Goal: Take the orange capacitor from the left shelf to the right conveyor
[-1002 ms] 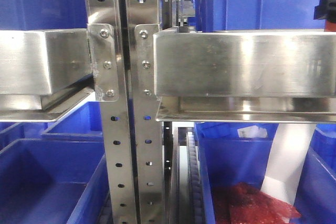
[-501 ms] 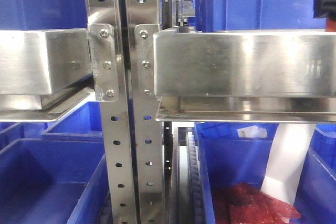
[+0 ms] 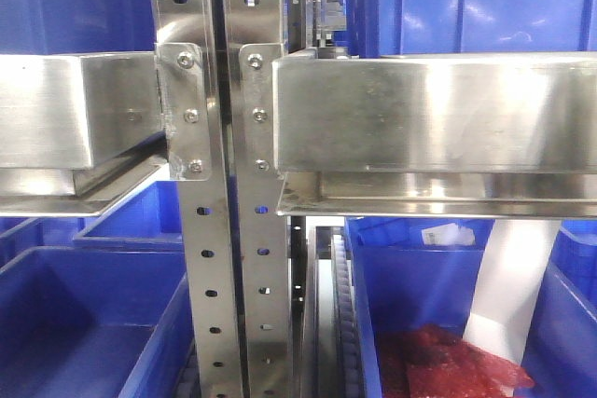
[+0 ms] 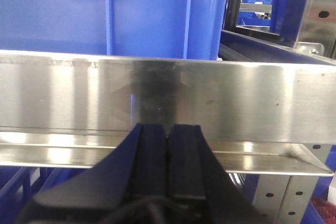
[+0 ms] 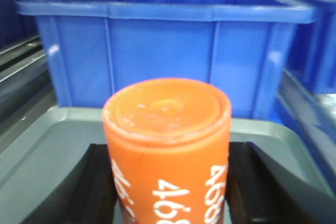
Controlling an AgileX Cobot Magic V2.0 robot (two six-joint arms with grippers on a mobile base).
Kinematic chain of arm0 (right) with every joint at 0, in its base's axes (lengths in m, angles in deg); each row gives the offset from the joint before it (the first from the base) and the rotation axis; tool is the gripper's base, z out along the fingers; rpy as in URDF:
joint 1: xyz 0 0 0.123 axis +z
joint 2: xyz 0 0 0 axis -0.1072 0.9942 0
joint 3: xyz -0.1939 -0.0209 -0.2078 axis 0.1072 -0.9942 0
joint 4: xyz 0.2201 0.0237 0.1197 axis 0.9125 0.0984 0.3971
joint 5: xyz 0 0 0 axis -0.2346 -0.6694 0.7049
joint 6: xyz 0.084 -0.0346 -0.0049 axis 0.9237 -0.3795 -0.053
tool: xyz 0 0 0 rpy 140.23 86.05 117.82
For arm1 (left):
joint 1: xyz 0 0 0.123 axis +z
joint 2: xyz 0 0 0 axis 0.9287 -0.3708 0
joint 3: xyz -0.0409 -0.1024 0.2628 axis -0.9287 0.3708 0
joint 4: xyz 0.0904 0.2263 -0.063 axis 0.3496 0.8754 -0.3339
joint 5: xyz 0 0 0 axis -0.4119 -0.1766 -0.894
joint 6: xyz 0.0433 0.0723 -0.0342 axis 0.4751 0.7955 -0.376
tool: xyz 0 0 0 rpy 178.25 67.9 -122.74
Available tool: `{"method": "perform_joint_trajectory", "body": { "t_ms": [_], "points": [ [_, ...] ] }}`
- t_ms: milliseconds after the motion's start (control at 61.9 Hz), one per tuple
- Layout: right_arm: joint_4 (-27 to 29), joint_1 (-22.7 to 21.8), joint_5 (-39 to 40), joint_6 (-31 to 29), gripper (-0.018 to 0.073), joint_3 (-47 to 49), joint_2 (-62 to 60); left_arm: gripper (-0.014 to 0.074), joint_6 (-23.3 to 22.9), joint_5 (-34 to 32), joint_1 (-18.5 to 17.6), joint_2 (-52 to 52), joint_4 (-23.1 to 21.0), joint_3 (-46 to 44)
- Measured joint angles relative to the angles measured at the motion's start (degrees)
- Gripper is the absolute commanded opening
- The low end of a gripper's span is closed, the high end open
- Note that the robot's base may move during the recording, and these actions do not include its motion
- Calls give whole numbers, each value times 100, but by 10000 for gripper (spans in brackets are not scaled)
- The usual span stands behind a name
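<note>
The orange capacitor [image 5: 167, 145] is held upright between the right fingers [image 5: 97, 190], which are closed on its lower body. It is seen over a grey tray [image 5: 47, 140], just in front of a blue bin [image 5: 168, 45]; whether its base is lifted clear cannot be told. The left fingers [image 4: 149, 156] are pressed together on nothing (parked close before a steel rail [image 4: 236, 98] of the left shelf [image 3: 429, 109]). The grasp is judged made, and the carry to the right conveyor, shown in no view, is left to do. A slip is the main risk: a smooth round body is gripped low, so a quick swing could tilt or drop it, and the bin wall or a rail could be clipped on the way out. Little free room is offered among the shiny posts, rails and bins
</note>
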Motion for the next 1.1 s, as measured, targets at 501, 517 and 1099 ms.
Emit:
{"method": "perform_joint_trajectory", "body": {
  "t_ms": [501, 517, 1099],
  "points": [
    [-13, 0, -2656, 0, 126, -703, -3569, -127, 0, 0, 0, 0, 0, 0],
    [-13, 0, -2743, 0, 126, -688, -3655, -127, 0, 0, 0, 0, 0, 0],
    [-13, 0, -3977, 0, 126, -374, -4019, -127, 0, 0, 0, 0, 0, 0]
  ]
}}
